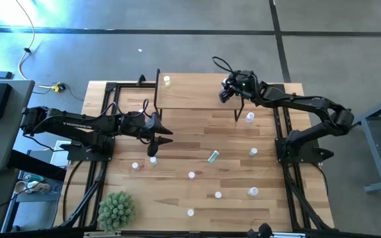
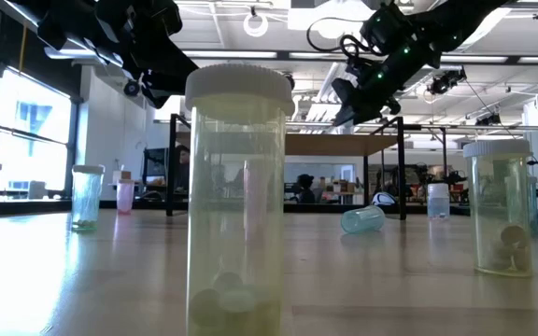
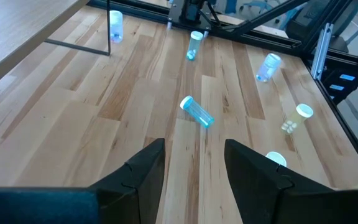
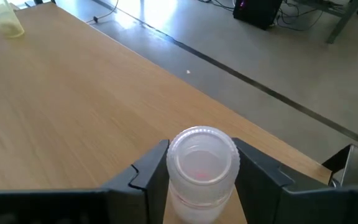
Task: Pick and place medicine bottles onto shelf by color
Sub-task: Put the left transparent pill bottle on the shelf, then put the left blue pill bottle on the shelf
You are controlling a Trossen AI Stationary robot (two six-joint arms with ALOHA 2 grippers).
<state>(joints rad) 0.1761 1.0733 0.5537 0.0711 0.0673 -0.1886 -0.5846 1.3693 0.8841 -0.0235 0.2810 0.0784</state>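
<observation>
The right gripper [image 4: 199,168] is over the small light-wood shelf on thin black legs [image 1: 190,92], near its right end. It squeezes a little clear bottle with a pale cap and pink inside [image 4: 201,163]. I think this is the putting-down step. A small yellow bottle [image 1: 167,80] already stands at the far left end, so the pink one needs its own spot, well apart. Next it should go down gently, then let go. The left gripper [image 3: 194,163] hangs over the big wood-plank table [image 1: 197,198], jaws apart and holding nothing, with a teal bottle lying on its side [image 3: 197,112] ahead
</observation>
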